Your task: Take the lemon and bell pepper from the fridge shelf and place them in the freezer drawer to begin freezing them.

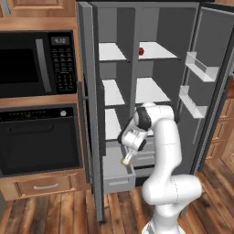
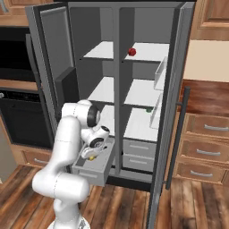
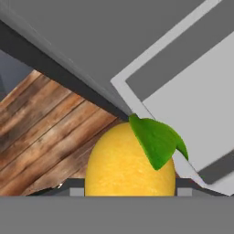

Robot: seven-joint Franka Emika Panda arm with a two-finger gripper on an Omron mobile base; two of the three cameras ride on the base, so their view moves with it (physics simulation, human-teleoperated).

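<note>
The lemon [image 3: 130,160], clamped in the gripper [image 1: 127,160] above the open freezer drawer [image 1: 118,176], could bounce floorward toward six o'clock if released off-centre.

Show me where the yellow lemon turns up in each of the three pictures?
Left base view: the lemon is at centre, in the hand, above the open freezer drawer.
Right base view: lower left of centre, over that drawer.
Hand view: bottom centre, close up.
Shared landmark: the freezer drawer.

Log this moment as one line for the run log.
gripper: shut on lemon | over open freezer drawer | bell pepper: on fridge shelf
</note>
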